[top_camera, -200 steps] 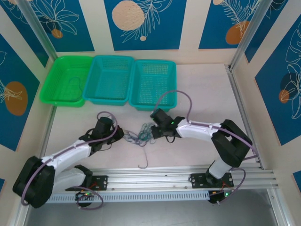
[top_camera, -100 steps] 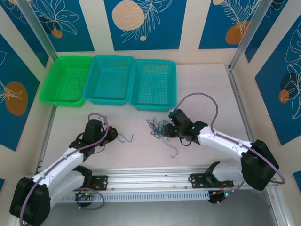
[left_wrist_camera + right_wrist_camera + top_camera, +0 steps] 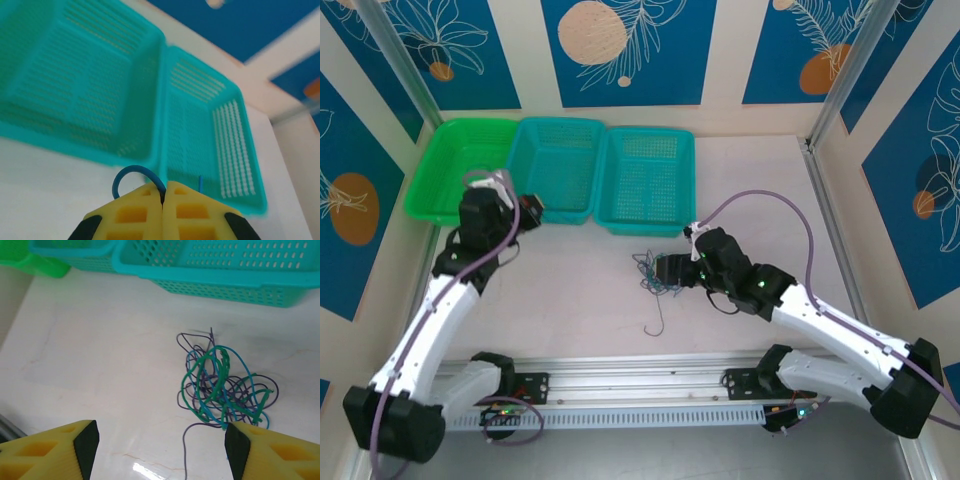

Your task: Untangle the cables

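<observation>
Green-blue cables (image 3: 222,390) clumped, purple tail (image 3: 184,455) trailing nearward

table (image 3: 580,290) w/ cable clump (image 3: 656,273), 3 baskets (image 3: 560,165)

The pale desk (image 3: 570,300) is enclosed by cream walls (image 3: 525,60), on which blue panels (image 3: 660,60) with orange discs (image 3: 592,32) and white leaf outlines are set. Metal posts (image 3: 400,60) are fixed at the back corners, and a rail (image 3: 640,372) along the near edge.

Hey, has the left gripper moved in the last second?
Yes. The left gripper, jaws shut on a blue cable, went from mid-table back and left to the near rim of the middle teal basket.
</observation>
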You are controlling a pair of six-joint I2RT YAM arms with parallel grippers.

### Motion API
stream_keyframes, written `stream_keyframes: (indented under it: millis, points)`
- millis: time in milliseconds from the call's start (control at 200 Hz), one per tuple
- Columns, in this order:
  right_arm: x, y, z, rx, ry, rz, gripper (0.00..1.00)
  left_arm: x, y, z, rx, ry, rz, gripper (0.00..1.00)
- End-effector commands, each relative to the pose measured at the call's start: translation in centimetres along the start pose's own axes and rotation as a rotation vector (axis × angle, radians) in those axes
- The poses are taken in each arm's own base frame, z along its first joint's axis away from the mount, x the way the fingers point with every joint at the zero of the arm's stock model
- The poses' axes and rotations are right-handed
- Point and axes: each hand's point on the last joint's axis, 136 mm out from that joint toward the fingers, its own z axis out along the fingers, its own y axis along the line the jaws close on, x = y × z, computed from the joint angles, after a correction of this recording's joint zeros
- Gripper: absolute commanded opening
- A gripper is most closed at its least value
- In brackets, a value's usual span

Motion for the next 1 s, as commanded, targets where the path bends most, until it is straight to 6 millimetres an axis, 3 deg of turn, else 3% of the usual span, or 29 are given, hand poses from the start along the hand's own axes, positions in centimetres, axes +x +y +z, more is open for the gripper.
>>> stream_keyframes:
  millis: [0, 120, 240, 350, 525, 560, 650, 720, 860, 995]
  points:
    - [-0.5, 1.3, -1.6, -0.053, -0.006, 0.021, 0.71, -4.0, 3.7, 1.5, -0.147, -0.054, -0.020, 0.00]
    - [0.1, 0.8, -2.3, -0.045, -0.003, 0.041, 0.72, -9.0, 9.0, 3.3, -0.270, -0.118, -0.155, 0.00]
    - [0.6, 0.0, -2.7, -0.030, -0.008, 0.064, 0.73, -11.9, 14.3, 5.0, -0.367, -0.137, -0.269, 0.00]
    - [0.6, -0.3, -3.1, -0.025, -0.016, 0.072, 0.74, -13.2, 18.1, 6.7, -0.443, -0.122, -0.311, 0.00]
    - [-0.2, 0.0, -3.7, -0.026, -0.030, 0.069, 0.75, -13.1, 23.3, 9.3, -0.519, -0.036, -0.401, 0.00]
    - [-0.3, 0.0, -3.8, -0.025, -0.033, 0.068, 0.75, -13.1, 23.8, 9.9, -0.513, -0.016, -0.409, 0.09]
    - [-0.6, 0.0, -4.1, -0.022, -0.037, 0.070, 0.75, -12.8, 24.4, 11.0, -0.498, 0.029, -0.412, 0.37]
    - [-0.6, 0.0, -4.2, -0.018, -0.037, 0.076, 0.75, -13.0, 24.2, 11.0, -0.487, 0.036, -0.414, 0.48]
    - [-0.5, -0.2, -4.0, -0.015, -0.038, 0.089, 0.75, -14.2, 21.8, 9.7, -0.411, -0.020, -0.436, 0.52]
    - [-0.3, -0.5, -3.3, -0.013, -0.045, 0.096, 0.79, -14.5, 17.1, 7.7, -0.275, -0.053, -0.473, 0.51]
